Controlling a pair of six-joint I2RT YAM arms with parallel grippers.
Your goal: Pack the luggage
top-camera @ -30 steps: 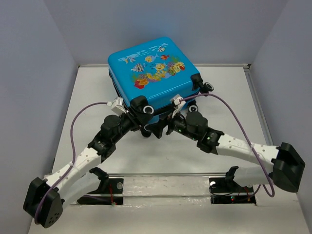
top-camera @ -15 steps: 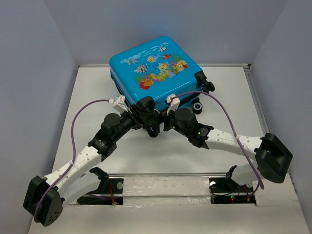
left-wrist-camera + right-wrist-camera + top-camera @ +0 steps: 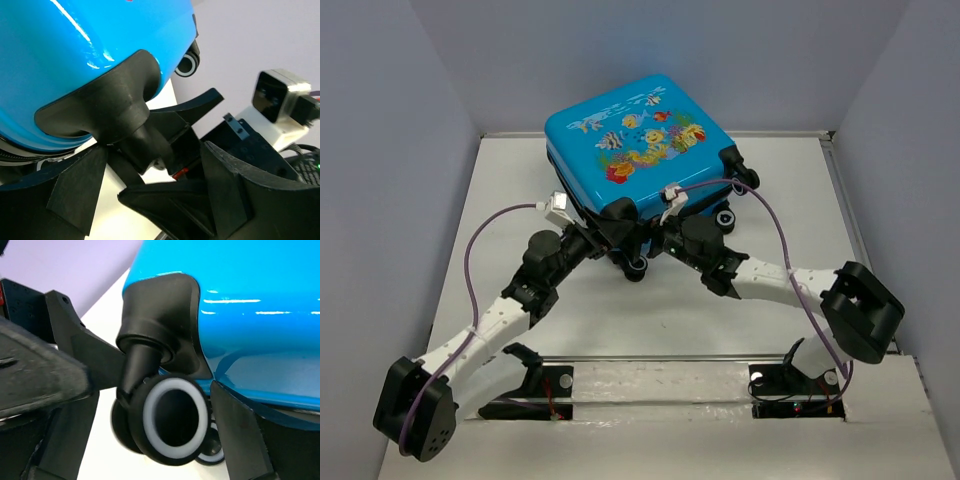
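Note:
The luggage is a bright-blue hard-shell suitcase, shut, lying with its fish-print face up at the far middle of the table. Both grippers are at its near corner. My left gripper is open, and its fingers straddle the black caster mount under the blue shell. My right gripper is open, and its fingers stand on either side of a black-and-white wheel below the shell. Neither gripper holds anything.
Two more wheels stick out on the suitcase's right side. The right wrist's white camera sits close beside the left fingers. Grey walls close in the table at the back and sides. A rail runs along the near edge.
The right arm has swung left and in to the near corner wheel. The suitcase has turned and shifted a little. The left gripper has nudged further under the corner.

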